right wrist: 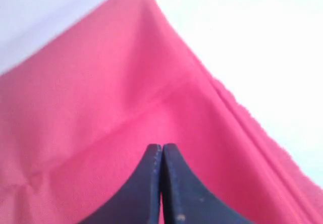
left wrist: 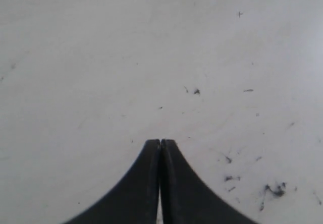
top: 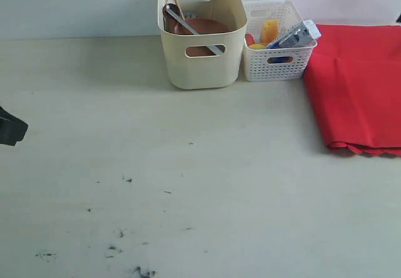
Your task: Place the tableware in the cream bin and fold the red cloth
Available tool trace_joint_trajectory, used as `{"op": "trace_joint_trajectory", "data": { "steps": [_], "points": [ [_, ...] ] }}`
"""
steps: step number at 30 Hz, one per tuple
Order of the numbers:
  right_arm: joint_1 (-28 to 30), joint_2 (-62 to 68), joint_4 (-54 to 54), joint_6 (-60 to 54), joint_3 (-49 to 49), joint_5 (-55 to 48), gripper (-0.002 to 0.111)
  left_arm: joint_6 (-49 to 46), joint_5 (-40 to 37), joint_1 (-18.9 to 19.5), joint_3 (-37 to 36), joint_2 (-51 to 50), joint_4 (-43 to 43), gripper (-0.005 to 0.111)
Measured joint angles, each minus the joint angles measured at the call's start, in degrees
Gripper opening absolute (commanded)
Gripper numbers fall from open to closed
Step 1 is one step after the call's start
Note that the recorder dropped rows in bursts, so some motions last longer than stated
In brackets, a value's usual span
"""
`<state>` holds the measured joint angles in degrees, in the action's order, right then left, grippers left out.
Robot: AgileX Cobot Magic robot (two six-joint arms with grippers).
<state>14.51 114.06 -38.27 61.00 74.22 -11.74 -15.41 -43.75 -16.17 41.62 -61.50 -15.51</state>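
The pale worktop [top: 188, 190] nearest you carries dark scuff marks [top: 143, 271] toward its front left. A little farther back, a dark part of the left arm [top: 11, 131] pokes in at the left edge of the exterior view. Its wrist view shows the left gripper [left wrist: 160, 143] with both black fingers pressed flat together, holding nothing, above scuffed worktop.

On the right side lies the red cloth [top: 357, 84], well apart from the left arm. It is folded in layers, with a crease running across it and a scalloped edge at its near end, and it runs off the right edge of the view. The right gripper [right wrist: 162, 147] is over this cloth, fingers shut tight with nothing between them. The tips do not touch the fabric.

Farthest back, against the wall, stands the cream bin [top: 200, 65]. Inside it a round brown plate [top: 203, 26] leans on edge, a metal knife [top: 195, 30] slants across it, and a dark spoon [top: 168, 12] rests at the left corner. Just beside the bin, between it and the cloth, sits a white lattice basket [top: 276, 65] holding yellow pieces [top: 269, 30] and a tilted blue-white milk carton [top: 296, 37].
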Motion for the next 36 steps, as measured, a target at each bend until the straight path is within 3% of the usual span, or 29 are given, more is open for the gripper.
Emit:
{"op": "trace_joint_trajectory", "data": {
  "steps": [9,15,22,36],
  "points": [
    [-1.3,-19.8,1.1,-2.6,-6.2,-4.1,0.0,0.8,4.5,0.0,-0.5,15.2,-1.4,0.003],
    [-3.7,-31.6,1.2,-2.6,-17.1,-2.4,0.0,0.8,12.3,0.0,-7.5,33.3,-1.6,0.003],
    [-4.3,-40.0,1.3,-2.6,-26.1,-2.9,0.0,0.8,9.1,0.0,-13.4,48.7,-1.6,0.003],
    [-4.3,-41.1,1.3,-2.6,-26.5,-3.0,0.0,0.8,6.1,0.0,-13.6,56.2,-1.6,0.003]
  ]
}}
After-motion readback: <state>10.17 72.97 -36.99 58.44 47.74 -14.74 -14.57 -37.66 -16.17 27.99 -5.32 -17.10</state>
